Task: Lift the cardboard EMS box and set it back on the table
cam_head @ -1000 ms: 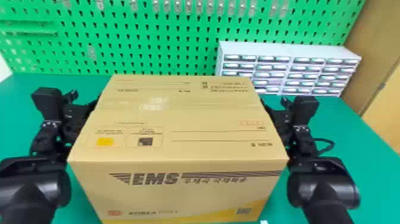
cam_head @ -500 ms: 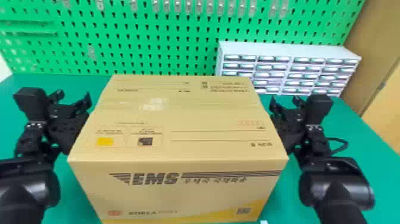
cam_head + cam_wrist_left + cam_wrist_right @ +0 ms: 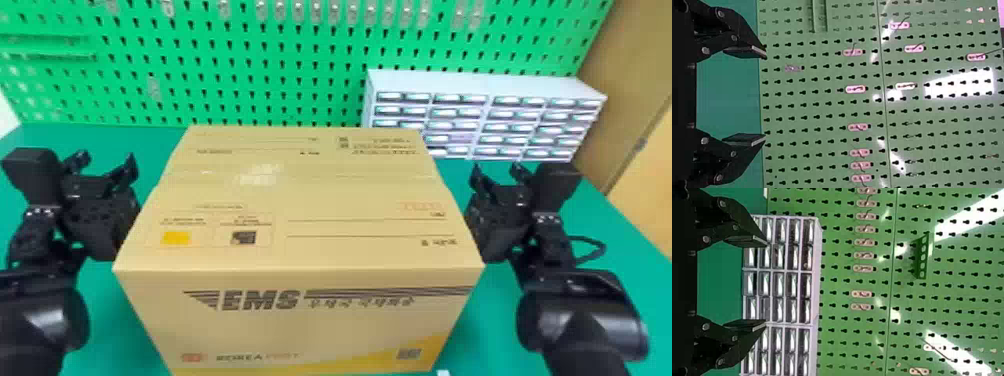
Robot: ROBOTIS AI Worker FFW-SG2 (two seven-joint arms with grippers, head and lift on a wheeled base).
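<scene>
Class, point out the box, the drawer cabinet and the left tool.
Box (image 3: 300, 250): head view, top, near front edge.
Drawer cabinet (image 3: 470, 125): head view, drawer front.
Left tool (image 3: 765, 96): left wrist view, midway between fingertips.

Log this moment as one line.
EMS box: on green table, ungripped | left hand: open, left of box | right hand: open, right of box

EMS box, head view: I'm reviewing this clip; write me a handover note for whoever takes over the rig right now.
Left gripper: open, at the box's left side, holding nothing.
Right gripper: open, at its right side, holding nothing.
EMS box: upright, apparently resting on the green table.
Done: both grippers have moved outward while the box stayed put; the lift itself isn't seen.
Left: probably just backing the arms away, if the lift was already made.
</scene>
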